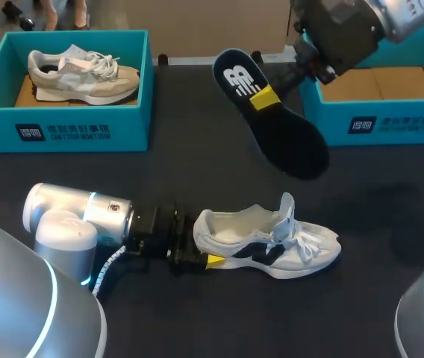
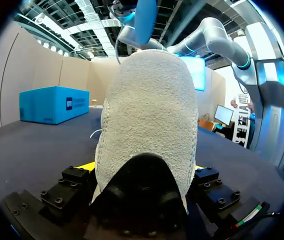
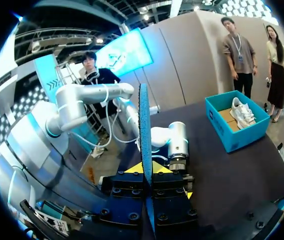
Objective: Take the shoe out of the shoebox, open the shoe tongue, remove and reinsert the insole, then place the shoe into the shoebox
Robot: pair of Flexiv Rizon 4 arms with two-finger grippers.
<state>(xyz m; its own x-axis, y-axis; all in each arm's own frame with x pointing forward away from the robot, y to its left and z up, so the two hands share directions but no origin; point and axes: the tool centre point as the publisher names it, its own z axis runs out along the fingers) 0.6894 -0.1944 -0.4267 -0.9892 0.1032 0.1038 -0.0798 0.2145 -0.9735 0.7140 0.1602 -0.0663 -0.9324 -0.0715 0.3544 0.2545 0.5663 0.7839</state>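
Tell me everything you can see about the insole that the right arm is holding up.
The insole is thin, flat, dark and foot-shaped, with a white printed mark near its heel end. It is out of the shoe, held tilted in the air above the table. The right hand pinches it at one edge, just past the mark; in the right wrist view it stands edge-on in that grip. Nothing else touches it.

The shoe lies on the counter near its front, heel gripped by the left pincer. Behind, the right pincer holds the insole aloft between the left shoebox, containing another shoe, and the right shoebox.
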